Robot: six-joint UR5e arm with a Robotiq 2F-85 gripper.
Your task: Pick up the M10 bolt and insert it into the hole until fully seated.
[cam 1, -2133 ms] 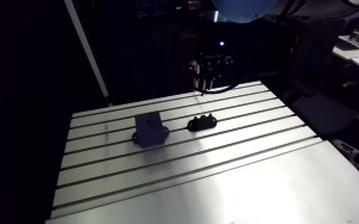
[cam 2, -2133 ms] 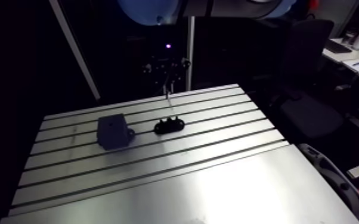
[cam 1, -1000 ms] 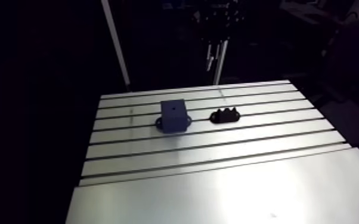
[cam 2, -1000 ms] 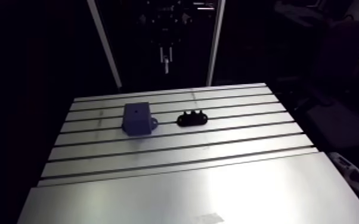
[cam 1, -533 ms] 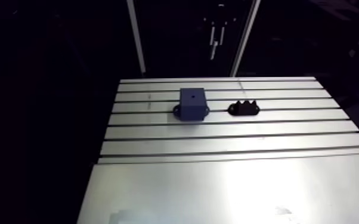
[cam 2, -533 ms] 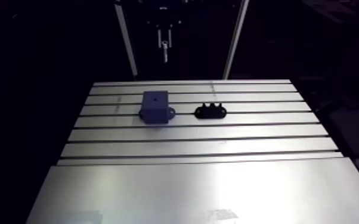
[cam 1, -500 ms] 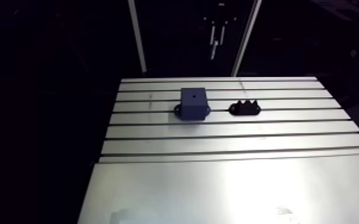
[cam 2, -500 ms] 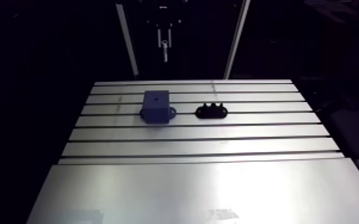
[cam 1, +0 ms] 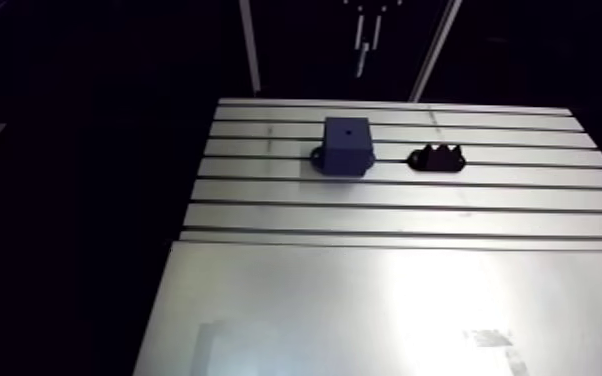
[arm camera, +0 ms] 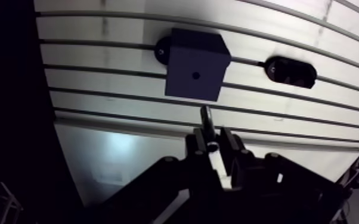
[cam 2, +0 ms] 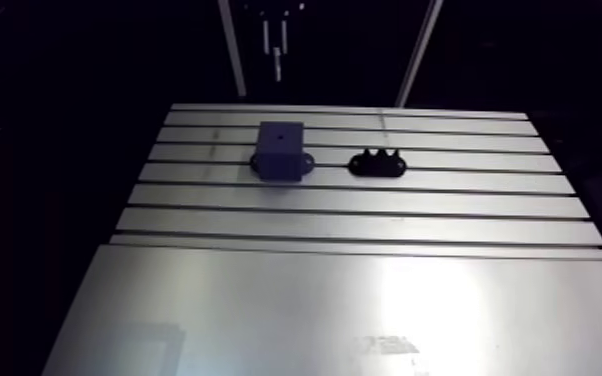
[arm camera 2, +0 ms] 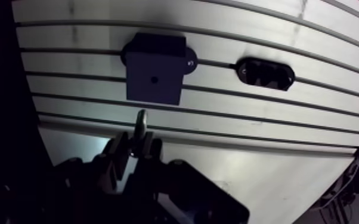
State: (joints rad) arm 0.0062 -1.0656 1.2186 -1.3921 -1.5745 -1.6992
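A dark blue block [arm camera: 195, 64] with a small hole [arm camera: 196, 75] in its upper face stands on the slotted table [cam 1: 365, 300]. In the wrist view my gripper [arm camera: 213, 140] is shut on the M10 bolt [arm camera: 205, 119]. The bolt's shaft sticks out ahead of the fingers and its tip hangs just short of the block, well above the table. In the arm view the gripper [cam 2: 273, 25] shows small and dim above the table's far edge, behind the block [cam 2: 281, 150].
A black holder [arm camera: 290, 71] with several bumps on top lies beside the block, across a table slot. Long grooves run across the far half of the table; the near half is a smooth plate [cam 2: 315, 310]. Two frame posts [cam 1: 252, 45] rise behind the far edge.
The whole arm view has shifted as the camera swung round. The gripper with the bolt has gone from over the black holder towards the blue block's side. Block and holder stay put.
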